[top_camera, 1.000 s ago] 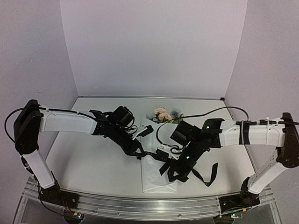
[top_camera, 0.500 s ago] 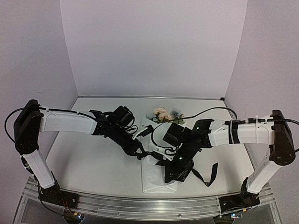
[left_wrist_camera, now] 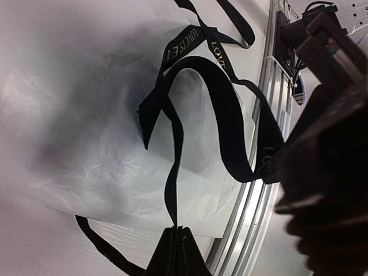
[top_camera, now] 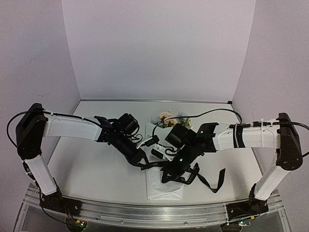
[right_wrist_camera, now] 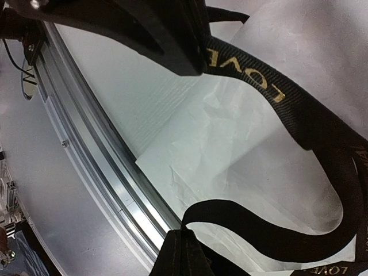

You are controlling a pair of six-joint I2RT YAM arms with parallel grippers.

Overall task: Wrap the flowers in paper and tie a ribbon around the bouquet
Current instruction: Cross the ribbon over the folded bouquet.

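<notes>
Left wrist: crinkled paper (left_wrist_camera: 86, 161), woven-looking ribbon (left_wrist_camera: 227, 121).

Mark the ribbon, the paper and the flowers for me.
ribbon (left_wrist_camera: 233, 132), left wrist view, wide loop of the black band.
paper (left_wrist_camera: 86, 149), left wrist view, crinkled middle of the sheet.
flowers (top_camera: 166, 117), top external view, peach bloom.

The right gripper (right_wrist_camera: 183, 244) has swung left across the paper (top_camera: 164, 191), closing in on the left gripper (left_wrist_camera: 178, 241). The ribbon (right_wrist_camera: 310, 129) has bunched up between them.
</notes>
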